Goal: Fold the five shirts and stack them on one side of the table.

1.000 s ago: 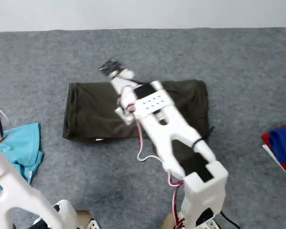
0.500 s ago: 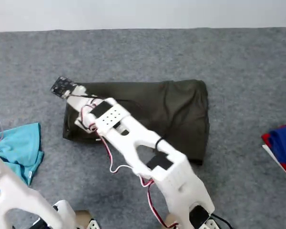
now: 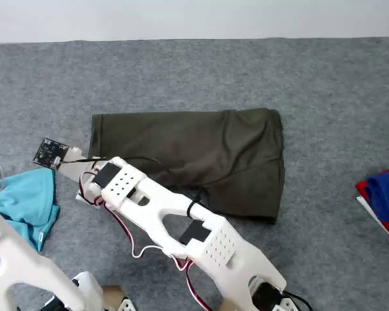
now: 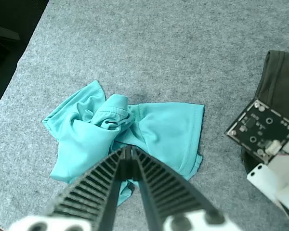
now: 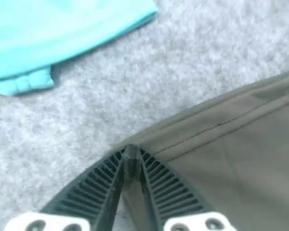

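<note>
Grey felt covered the table (image 3: pixel 324 78) where an olive-green shirt (image 3: pixel 207 155) lay folded into a broad rectangle at the centre of the high view, its surface lightly creased and its lower right corner hanging a little beyond the rest. The right arm (image 3: pixel 181 214) stretched from the bottom edge of the frame diagonally up and to the left, crossing the shirt's lower left part, with its small wrist camera board (image 3: pixel 50 152) sticking out just past the shirt's left edge.

Seen from the right wrist, the right gripper (image 5: pixel 130 156) had its ribbed jaws clenched together, the tips meeting right at the stitched edge of the olive-green shirt; whether any cloth was pinched between them could not be told. A strip of turquoise fabric showed on the felt a short way beyond.

At the left edge of the high view a turquoise shirt (image 3: pixel 26 197) lay crumpled and unfolded, near the olive-green shirt but not touching it. The left arm (image 3: pixel 13 259) rose from the lower left corner of the frame. In the left wrist view the left gripper (image 4: pixel 128 154) was also clamped tight with nothing held, its tips over the bunched middle of the turquoise shirt; contact with the cloth could not be made out.

A blue and red shirt (image 3: pixel 384 197) sat at the right edge of the high view, well apart from the others.
</note>
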You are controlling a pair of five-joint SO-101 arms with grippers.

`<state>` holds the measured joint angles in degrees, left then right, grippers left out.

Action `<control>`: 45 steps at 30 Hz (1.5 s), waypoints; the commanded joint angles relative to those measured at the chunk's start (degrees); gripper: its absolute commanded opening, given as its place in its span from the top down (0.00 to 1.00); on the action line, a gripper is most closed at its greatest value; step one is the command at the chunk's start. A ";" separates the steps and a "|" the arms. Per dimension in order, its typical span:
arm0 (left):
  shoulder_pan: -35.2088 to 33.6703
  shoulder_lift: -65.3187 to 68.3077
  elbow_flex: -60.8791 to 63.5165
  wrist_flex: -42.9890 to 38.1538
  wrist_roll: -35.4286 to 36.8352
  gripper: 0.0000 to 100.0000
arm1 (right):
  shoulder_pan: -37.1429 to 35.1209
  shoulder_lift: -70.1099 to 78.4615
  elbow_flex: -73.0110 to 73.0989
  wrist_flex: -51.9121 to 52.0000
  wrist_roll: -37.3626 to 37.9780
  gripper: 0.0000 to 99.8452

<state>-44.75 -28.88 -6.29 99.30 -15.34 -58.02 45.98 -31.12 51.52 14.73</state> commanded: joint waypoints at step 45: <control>48.09 -0.70 4.97 -9.58 -0.09 0.99 | 39.96 -49.27 -9.67 51.30 -0.62 0.99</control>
<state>1.49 -28.97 -2.07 91.12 -15.34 -19.69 3.08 -45.71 100.48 14.55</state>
